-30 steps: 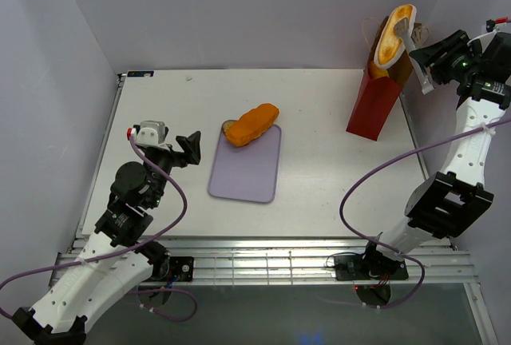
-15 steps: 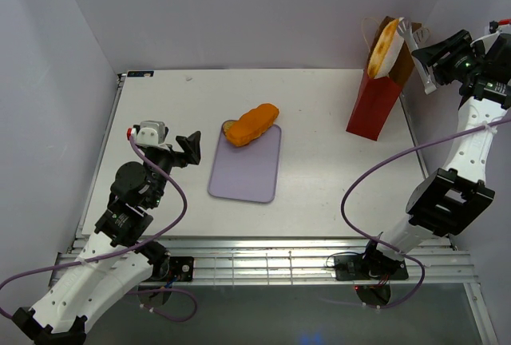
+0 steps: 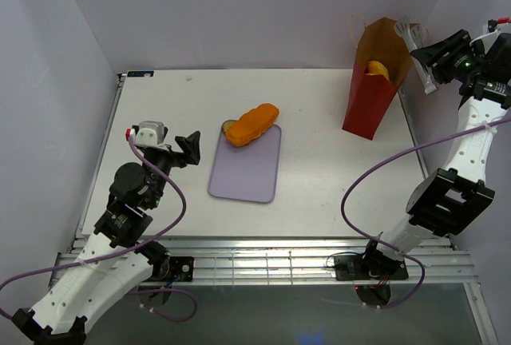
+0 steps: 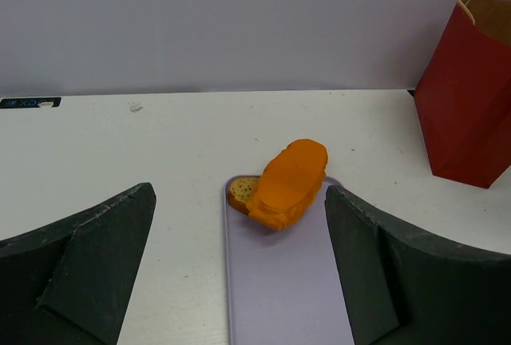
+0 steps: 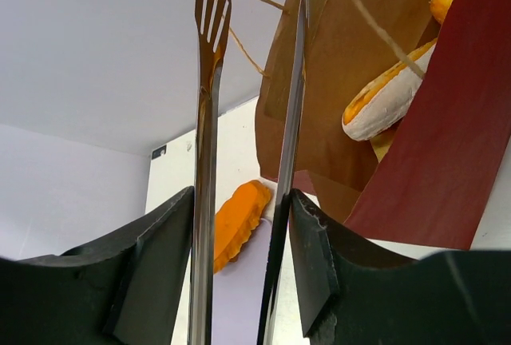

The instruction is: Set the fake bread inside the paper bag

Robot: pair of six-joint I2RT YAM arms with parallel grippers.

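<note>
The right fingers [image 5: 148, 281] are closed on the metal tongs [image 5: 209, 57], one pad pressed against the outside of each arm. The tong blades stand apart at their tips with nothing between them. They reach up beside the open mouth of the paper bag [image 3: 369, 93], which stands upright at the far right corner of the worktop [image 3: 319, 193].

A split bun [image 5: 390, 96], orange crust over a pale underside, lies tilted inside the bag against its brown lining, clear of the tong blades and off to their right in the wrist view. Another orange-crusted edge [image 5: 445, 1] shows higher up in the bag; what it is cannot be told. From above, only an orange patch [image 3: 377, 68] is visible in the bag's mouth.

The long orange loaf [image 3: 254, 124] lies across the far end of the lavender tray [image 3: 246, 171] near the middle of the worktop, well apart from the bag. It leans on a small speckled piece [image 4: 239, 191] at the tray's far left corner.

The left fingers [image 4: 88, 265] are spread wide and hold nothing. They hang over the left part of the worktop, pointing towards the tray, and the loaf lies well ahead of them, framed between the two tips in the wrist view but not touched by either.
</note>
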